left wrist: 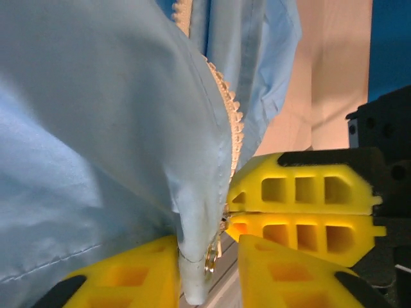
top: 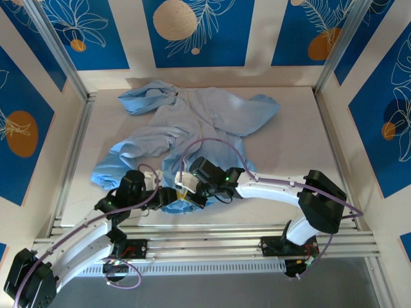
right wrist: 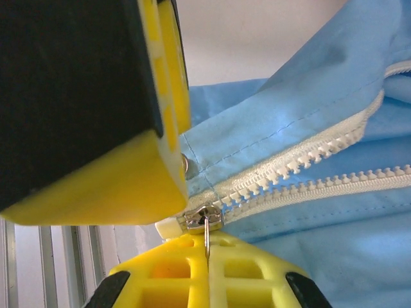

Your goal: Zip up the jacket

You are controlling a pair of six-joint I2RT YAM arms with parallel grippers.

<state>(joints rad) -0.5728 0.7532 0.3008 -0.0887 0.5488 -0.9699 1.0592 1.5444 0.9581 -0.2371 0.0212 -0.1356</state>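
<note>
- The jacket point(top: 192, 122) is showing a plain light blue, with slightly darker blue stitching along its hem in the right wrist view.
- The zipper teeth point(right wrist: 308, 160) are appearing creamy white, and the slider point(right wrist: 204, 218) is gleaming silver.
- The left end effector point(left wrist: 205, 282) and the right end effector point(left wrist: 234, 215) are showing bright yellow fingers on black bodies.
- The surface point(top: 289, 154) is looking pale beige.
- The wall panels point(top: 192, 32) are displaying deep blue with white line-drawn leaves and orange discs, framed in cream.
- The arms point(top: 270, 189) are showing white with black joints, and their cables point(top: 212, 142) are showing purple.
</note>
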